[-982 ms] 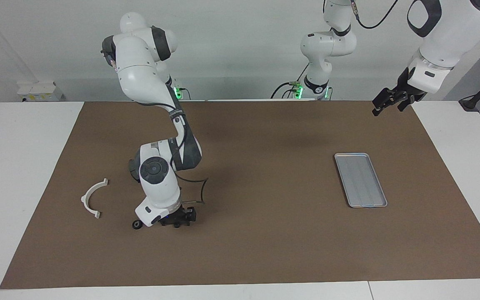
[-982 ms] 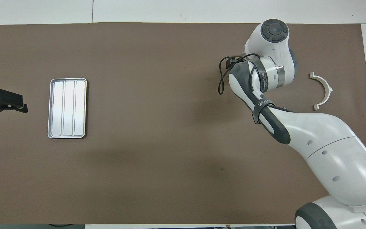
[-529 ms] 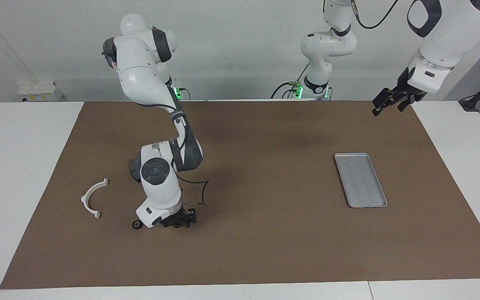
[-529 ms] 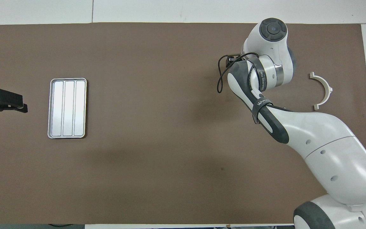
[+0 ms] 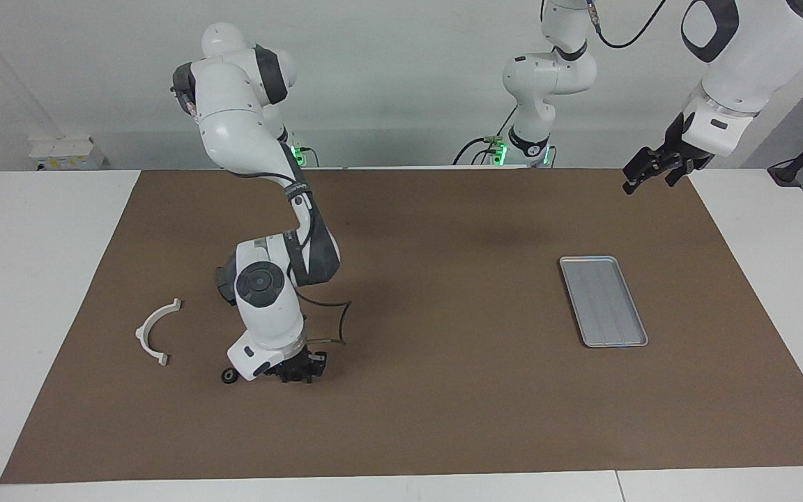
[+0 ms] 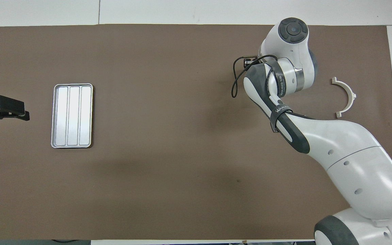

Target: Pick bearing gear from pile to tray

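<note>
My right gripper [image 5: 295, 375] is down at the brown mat, toward the right arm's end of the table. What lies under it is hidden by the gripper and wrist. A small black round piece, by its look a bearing gear [image 5: 229, 376], lies on the mat close beside that gripper. The white half-ring bracket [image 5: 156, 331] [image 6: 346, 97] of the pile lies a little nearer to the robots. The silver tray [image 5: 603, 301] [image 6: 72, 115] lies bare toward the left arm's end. My left gripper [image 5: 647, 183] [image 6: 8, 117] waits open in the air over the mat's end edge beside the tray.
The brown mat [image 5: 443, 404] covers most of the white table [image 5: 32, 279]. A black cable [image 5: 335, 324] loops off the right arm's wrist just above the mat. In the overhead view the right arm [image 6: 318, 129] covers the pile's spot.
The right arm's wrist has shifted a little over the same spot, and its gripper looks narrower than before. The left arm, tray and bracket have not moved.
</note>
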`<move>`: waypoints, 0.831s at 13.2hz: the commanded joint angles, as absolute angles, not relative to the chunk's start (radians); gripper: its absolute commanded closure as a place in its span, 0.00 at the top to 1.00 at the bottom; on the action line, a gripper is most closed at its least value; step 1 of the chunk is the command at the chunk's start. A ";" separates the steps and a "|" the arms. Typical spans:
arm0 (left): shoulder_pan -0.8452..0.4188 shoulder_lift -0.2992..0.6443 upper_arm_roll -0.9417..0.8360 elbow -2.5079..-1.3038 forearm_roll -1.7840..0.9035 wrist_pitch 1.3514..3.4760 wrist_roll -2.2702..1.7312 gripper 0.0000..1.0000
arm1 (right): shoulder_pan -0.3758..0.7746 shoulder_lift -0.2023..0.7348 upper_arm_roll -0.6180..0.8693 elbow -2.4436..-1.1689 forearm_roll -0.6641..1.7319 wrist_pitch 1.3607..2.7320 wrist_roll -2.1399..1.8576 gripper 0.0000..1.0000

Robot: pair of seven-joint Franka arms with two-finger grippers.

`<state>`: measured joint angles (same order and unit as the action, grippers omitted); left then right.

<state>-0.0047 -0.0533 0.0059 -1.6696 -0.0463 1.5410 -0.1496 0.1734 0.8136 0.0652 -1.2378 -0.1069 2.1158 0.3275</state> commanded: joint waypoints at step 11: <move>-0.006 -0.078 0.008 -1.690 -0.037 1.542 -0.138 1.00 | 0.166 0.795 0.074 -1.212 -0.129 2.036 0.351 0.00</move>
<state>-0.0047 -0.0533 0.0059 -1.6696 -0.0463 1.5410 -0.1496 0.1733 0.8130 0.0653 -1.2292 -0.1071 2.1001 0.3304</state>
